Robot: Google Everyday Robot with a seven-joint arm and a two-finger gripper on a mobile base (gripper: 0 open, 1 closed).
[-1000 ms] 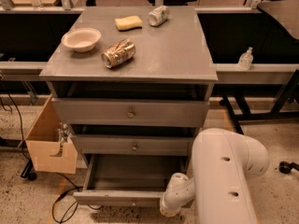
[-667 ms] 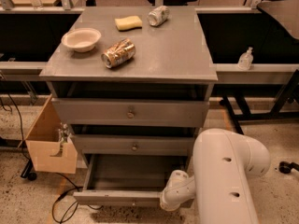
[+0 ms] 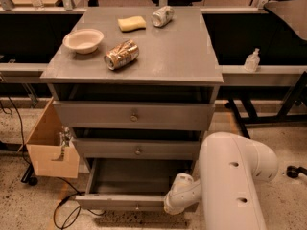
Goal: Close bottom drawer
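Note:
The bottom drawer [image 3: 120,201] of the grey cabinet stands pulled out, its slim front panel low in the view and its inside bare. My white arm [image 3: 230,181] comes in from the lower right. My gripper [image 3: 171,207] is at the right end of the drawer's front panel, against or just in front of it; most of it is hidden behind the wrist. The middle drawer [image 3: 138,149] and top drawer [image 3: 133,115] sit nearly shut, each with a small round knob.
On the cabinet top [image 3: 172,56] lie a white bowl [image 3: 83,40], a crushed can [image 3: 121,54], a yellow sponge [image 3: 131,23] and a second can [image 3: 162,15]. A cardboard box [image 3: 50,147] hangs at the cabinet's left. Cables run on the floor at lower left. A bottle [image 3: 252,60] stands on the right ledge.

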